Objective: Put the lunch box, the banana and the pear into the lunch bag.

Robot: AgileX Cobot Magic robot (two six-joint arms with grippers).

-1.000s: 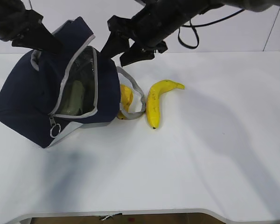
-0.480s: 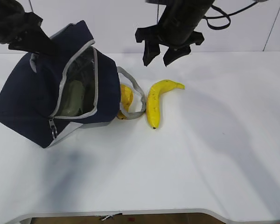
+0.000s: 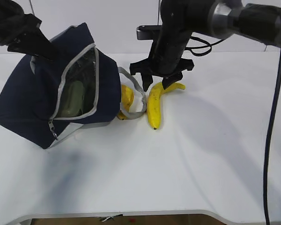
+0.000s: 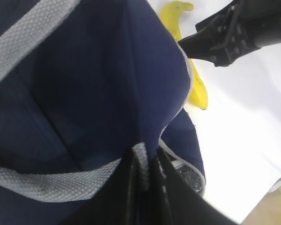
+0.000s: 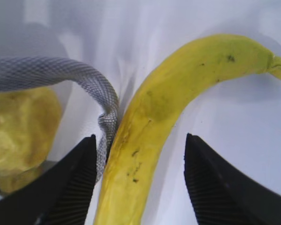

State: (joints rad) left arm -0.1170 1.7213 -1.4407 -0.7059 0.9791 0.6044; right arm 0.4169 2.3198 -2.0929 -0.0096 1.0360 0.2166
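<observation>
The navy lunch bag (image 3: 28, 108) lies tilted with its mouth open; the sage-green lid of the lunch box (image 3: 75, 96) shows inside it. My left gripper (image 3: 44, 49) is shut on the bag's grey strap (image 4: 141, 161) at the bag's top and holds it up. The banana (image 3: 154, 101) lies on the table to the right of the bag. The pear (image 3: 127, 97) sits between bag and banana, partly behind a strap loop (image 3: 139, 96). My right gripper (image 3: 155, 84) is open and straddles the banana (image 5: 168, 108), one finger (image 5: 70, 187) on each side. The pear (image 5: 18, 131) is to its left.
The white table (image 3: 201, 154) carries the bag, pear and banana in its back left part. The grey strap loop (image 5: 91, 82) lies against the banana's left side, close to my right gripper's left finger. The table's front edge (image 3: 131, 213) is near.
My right gripper has swung from the bag's mouth to the right and come down over the banana, jaws open. The left gripper and the bag have barely moved.
</observation>
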